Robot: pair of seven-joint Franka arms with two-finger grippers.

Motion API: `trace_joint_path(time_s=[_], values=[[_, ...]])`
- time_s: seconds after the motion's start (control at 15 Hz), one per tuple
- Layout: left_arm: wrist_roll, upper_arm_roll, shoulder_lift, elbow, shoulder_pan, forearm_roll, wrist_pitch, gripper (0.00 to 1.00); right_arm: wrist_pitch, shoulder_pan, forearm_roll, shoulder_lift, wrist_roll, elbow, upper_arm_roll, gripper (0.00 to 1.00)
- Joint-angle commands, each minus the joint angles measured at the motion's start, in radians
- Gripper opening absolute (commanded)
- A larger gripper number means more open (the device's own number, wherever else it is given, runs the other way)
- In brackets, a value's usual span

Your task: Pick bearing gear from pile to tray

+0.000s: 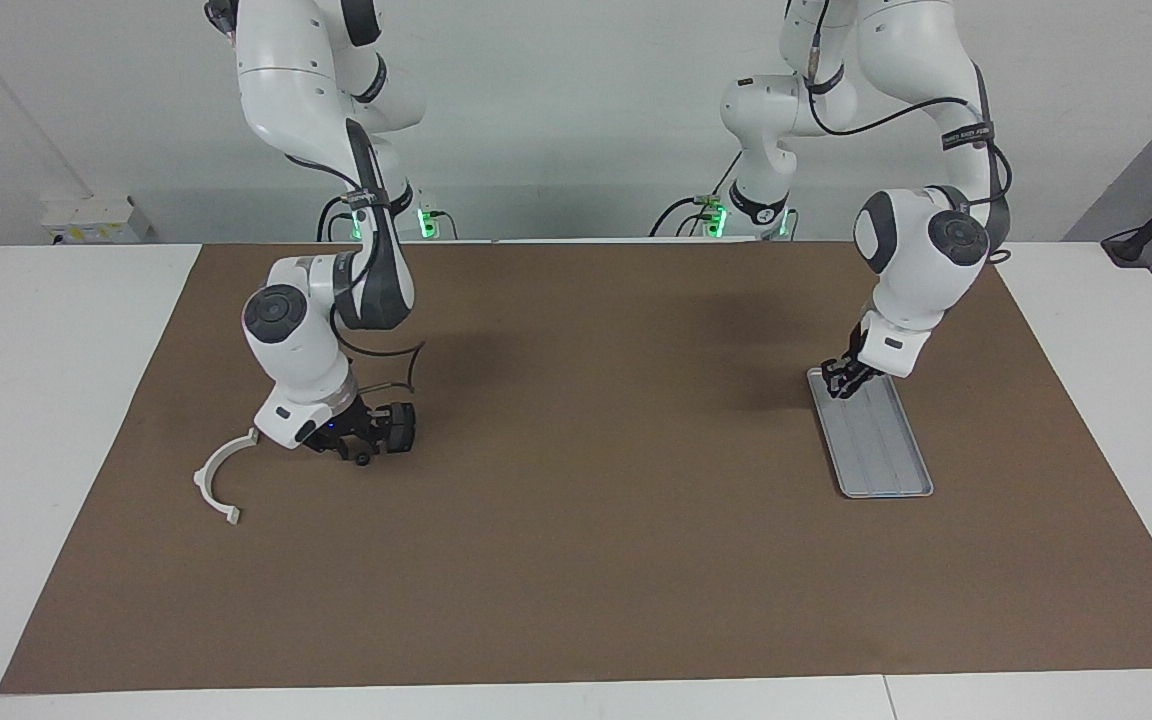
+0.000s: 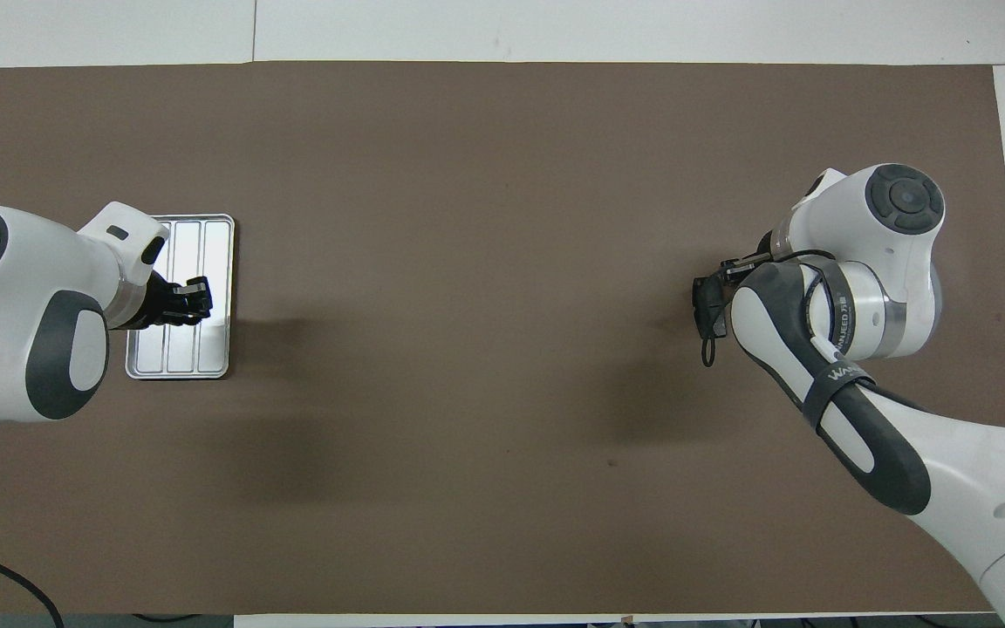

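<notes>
The light-grey tray (image 1: 881, 450) (image 2: 216, 253) lies on the brown mat at the left arm's end of the table. My left gripper (image 1: 841, 380) (image 2: 193, 298) hangs just over the tray's end nearer the robots. Of the pile only the white curved arc bracket (image 1: 219, 478) shows, at the right arm's end of the table. My right gripper (image 1: 364, 448) (image 2: 706, 307) is down low at the mat beside the bracket, partly open and closing. A small dark round bit (image 1: 364, 459) sits at its tips; I cannot tell whether it is the bearing gear or whether it is held. In the overhead view the right arm hides the pile.
The brown mat (image 1: 576, 520) covers most of the white table. A wide bare stretch of mat lies between the two arms. Black cables loop by the right arm's wrist (image 1: 406, 365).
</notes>
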Motion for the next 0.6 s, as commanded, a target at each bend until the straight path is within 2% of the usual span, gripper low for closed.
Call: trace_joint_path(time_s=[0.0,0.07,0.2,0.53], values=[[0.052,-0.009,-0.035,-0.07,0.048,0.013,0.094,0.0,0.023,-0.016,-0.012,-0.008,-0.017,-0.019,0.012,0.05],[0.049,-0.009,-0.033,-0.091,0.049,0.013,0.14,0.0,0.022,-0.016,-0.011,-0.008,-0.017,-0.019,0.012,0.0],[0.034,-0.009,-0.029,-0.134,0.05,0.013,0.21,0.0,0.022,-0.014,-0.008,-0.008,-0.014,-0.017,0.012,0.0],[0.029,-0.009,-0.035,-0.16,0.052,0.011,0.215,0.0,-0.009,-0.008,-0.004,-0.019,0.001,0.0,0.012,0.0]])
